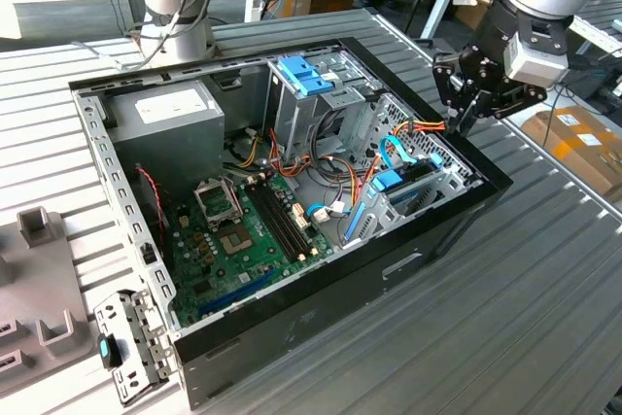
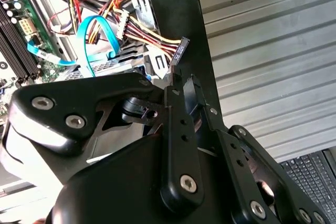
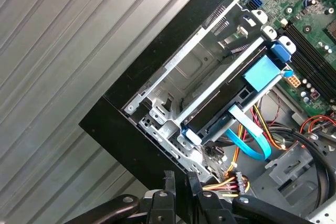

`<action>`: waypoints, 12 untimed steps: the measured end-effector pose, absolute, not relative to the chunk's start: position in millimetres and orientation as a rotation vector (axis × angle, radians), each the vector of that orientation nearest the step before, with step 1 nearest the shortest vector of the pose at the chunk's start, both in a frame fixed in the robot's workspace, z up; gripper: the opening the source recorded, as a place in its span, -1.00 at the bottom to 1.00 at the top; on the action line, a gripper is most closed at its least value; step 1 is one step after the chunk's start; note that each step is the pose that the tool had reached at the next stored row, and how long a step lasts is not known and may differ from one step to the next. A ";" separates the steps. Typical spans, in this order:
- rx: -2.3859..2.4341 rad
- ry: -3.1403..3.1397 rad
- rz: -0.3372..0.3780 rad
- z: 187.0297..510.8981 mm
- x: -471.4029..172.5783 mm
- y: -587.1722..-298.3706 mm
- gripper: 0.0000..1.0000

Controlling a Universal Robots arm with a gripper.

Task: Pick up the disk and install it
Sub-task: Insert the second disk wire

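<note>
The disk [image 1: 403,185] lies low in the metal bay at the open computer case's corner on the exterior view's right, a dark flat slab [image 3: 220,111] framed by a light-blue rail with a blue tab at its end. A light-blue flat cable [image 3: 252,142] loops beside it. My gripper [image 1: 465,123] hangs just above the case's black rim [image 1: 486,167], beside the bay and apart from the disk. In both wrist views the fingertips [image 2: 173,85] stand close together with nothing between them, so the gripper [image 3: 179,178] is nearly shut and holds nothing.
A blue plastic bracket [image 1: 306,73] tops the tall grey cage beside the bay. Orange and yellow wires end in a loose black connector [image 2: 178,51] near my fingers. Power supply [image 1: 165,109] and motherboard [image 1: 243,230] fill the case. A cardboard box [image 1: 578,138] lies at the exterior view's right.
</note>
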State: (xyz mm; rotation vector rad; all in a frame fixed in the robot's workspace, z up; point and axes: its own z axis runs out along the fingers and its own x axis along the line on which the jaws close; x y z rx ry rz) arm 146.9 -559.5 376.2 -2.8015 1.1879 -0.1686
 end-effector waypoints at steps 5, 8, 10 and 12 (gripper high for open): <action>-2.802 1.188 -0.169 376.2 146.9 -551.7 -0.53; -2.802 1.188 -0.169 376.2 146.9 -546.9 -0.53; -2.802 1.188 -0.168 375.6 147.5 -544.4 -0.53; -2.803 1.188 -0.169 375.0 149.7 -544.1 -0.53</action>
